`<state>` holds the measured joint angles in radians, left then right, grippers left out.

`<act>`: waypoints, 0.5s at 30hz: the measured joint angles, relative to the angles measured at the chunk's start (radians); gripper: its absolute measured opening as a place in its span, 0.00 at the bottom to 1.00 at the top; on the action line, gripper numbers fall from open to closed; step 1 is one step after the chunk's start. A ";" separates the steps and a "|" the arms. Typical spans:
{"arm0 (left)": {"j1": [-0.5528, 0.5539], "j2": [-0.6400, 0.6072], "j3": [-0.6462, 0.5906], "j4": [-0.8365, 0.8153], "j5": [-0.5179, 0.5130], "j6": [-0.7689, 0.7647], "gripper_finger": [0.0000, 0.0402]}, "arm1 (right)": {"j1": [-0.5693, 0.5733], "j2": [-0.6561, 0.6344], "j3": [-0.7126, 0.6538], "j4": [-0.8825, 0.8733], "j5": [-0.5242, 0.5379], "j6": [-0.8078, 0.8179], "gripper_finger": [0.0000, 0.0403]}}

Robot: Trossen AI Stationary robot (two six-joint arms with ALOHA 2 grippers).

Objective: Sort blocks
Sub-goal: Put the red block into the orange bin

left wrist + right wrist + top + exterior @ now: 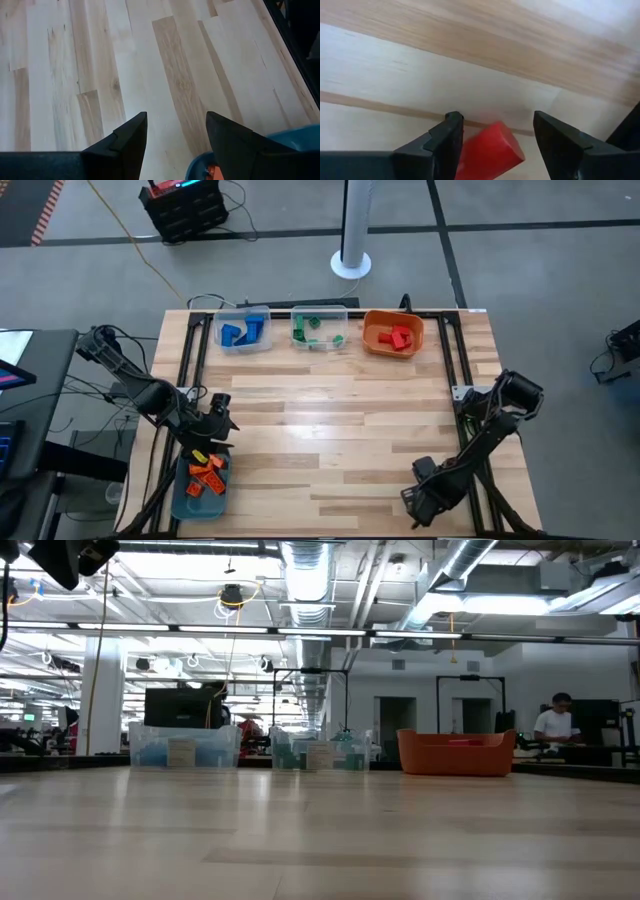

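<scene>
High view: three bins are sitting in a row along the far edge of the pale wooden plank counter (330,430). The clear plastic bin (243,330) is holding blue studded toy bricks (238,333), the second clear bin (320,328) green studded bricks (305,330), and the orange plastic bin (393,333) red studded bricks (400,337). A teal plastic bin (200,485) at the near left corner is holding orange studded bricks (208,473) plus one yellow piece (197,456).

The left gripper (212,425) is hanging just beyond the teal bin's far rim. Its wrist view is showing what the high view hides: jaws apart, nothing between them, bare planks ahead, the teal rim at the frame edge.

The right gripper (420,502) is sitting low at the near right edge. Only its wrist view is showing a red plastic block (490,150) between the jaws, which are standing wide; whether they are touching it, I cannot tell.

Low view: only the left gripper is appearing, at the top-left corner. The three far bins are lining the counter's far edge. Behind them an open workshop is showing, with ceiling ducts, strip lights, monitors and a seated person (553,725) at far right.
</scene>
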<state>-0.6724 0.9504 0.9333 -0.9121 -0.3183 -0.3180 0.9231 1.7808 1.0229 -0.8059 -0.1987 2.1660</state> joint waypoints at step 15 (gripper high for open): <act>0.000 0.000 0.000 -0.033 0.000 -0.035 0.49 | -0.012 0.007 0.030 -0.157 0.021 -0.039 0.55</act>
<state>-0.6724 0.9504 0.9331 -0.9453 -0.3183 -0.3527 0.9111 1.7878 1.0529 -0.9629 -0.1781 2.1267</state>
